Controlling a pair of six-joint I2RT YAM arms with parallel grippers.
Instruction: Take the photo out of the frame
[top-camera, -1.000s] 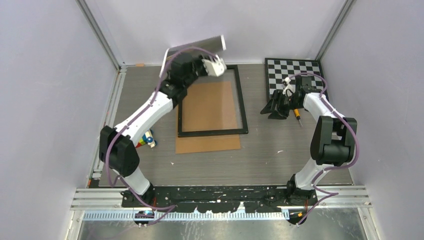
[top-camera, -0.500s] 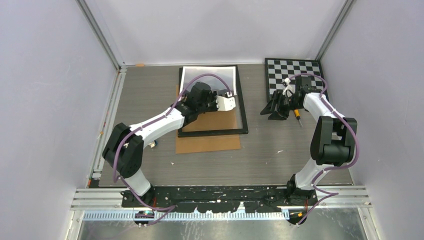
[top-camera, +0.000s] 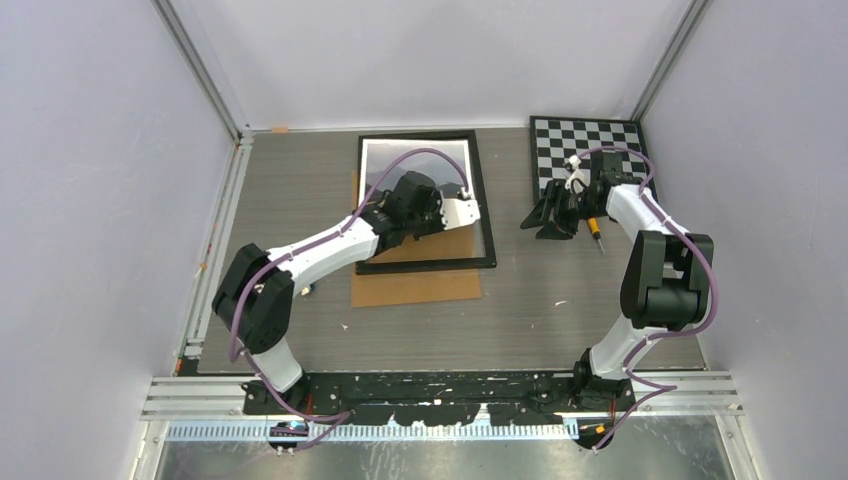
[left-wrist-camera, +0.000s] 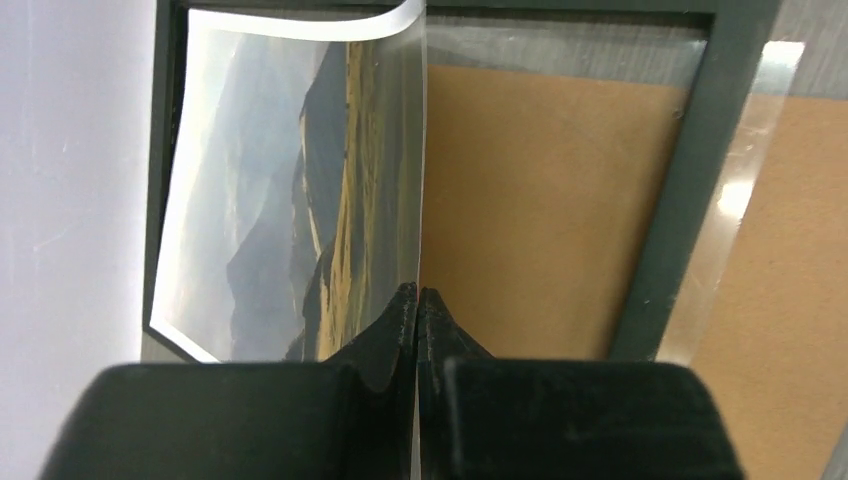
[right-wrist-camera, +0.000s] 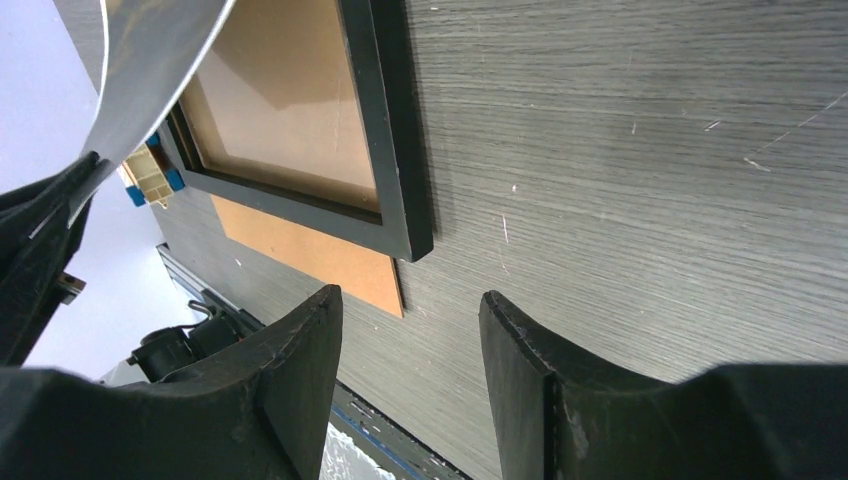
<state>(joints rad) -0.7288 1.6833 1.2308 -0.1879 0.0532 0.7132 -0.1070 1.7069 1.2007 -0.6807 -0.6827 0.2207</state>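
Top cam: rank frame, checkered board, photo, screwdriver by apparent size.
1. frame
2. checkered board, partly under the right arm
3. photo, partly hidden by the left arm, so its rank against the board is unsure
4. screwdriver, by far the smallest

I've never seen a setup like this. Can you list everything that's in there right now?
photo: one, grey and olive landscape, curving over the frame's far half
frame: one, black, flat at the table's centre
backing board: one, brown, under the frame, sticking out at its near edge
checkered board: one, black and white, far right corner
screwdriver: one, orange handle, near the right gripper
toy car: one, multicoloured with blue wheels, left of the frame, partly hidden
table: one, grey wood grain
left gripper: one, black, shut on the photo
right gripper: one, black, open and empty, right of the frame
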